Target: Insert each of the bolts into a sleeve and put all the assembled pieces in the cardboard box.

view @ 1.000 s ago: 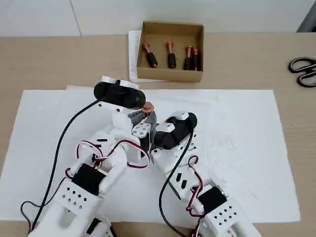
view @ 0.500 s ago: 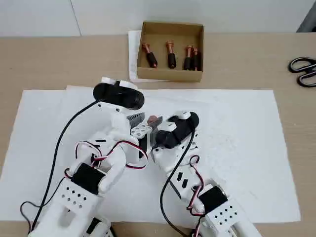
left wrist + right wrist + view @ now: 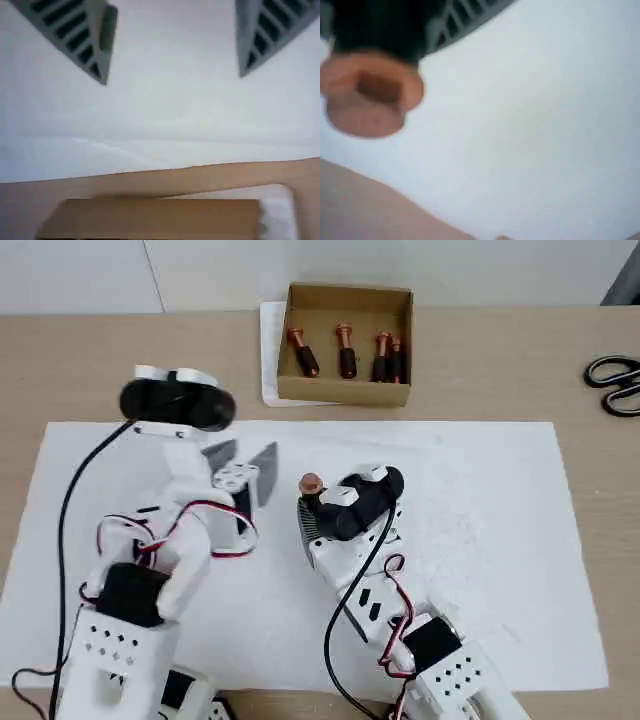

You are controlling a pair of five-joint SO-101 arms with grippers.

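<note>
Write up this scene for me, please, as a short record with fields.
left pincer: open, empty, over the paper
right pincer: shut on a sleeved bolt, copper head showing
box: at the table's far side, holding four pieces
scissors: on the bare table, off the paper
</note>
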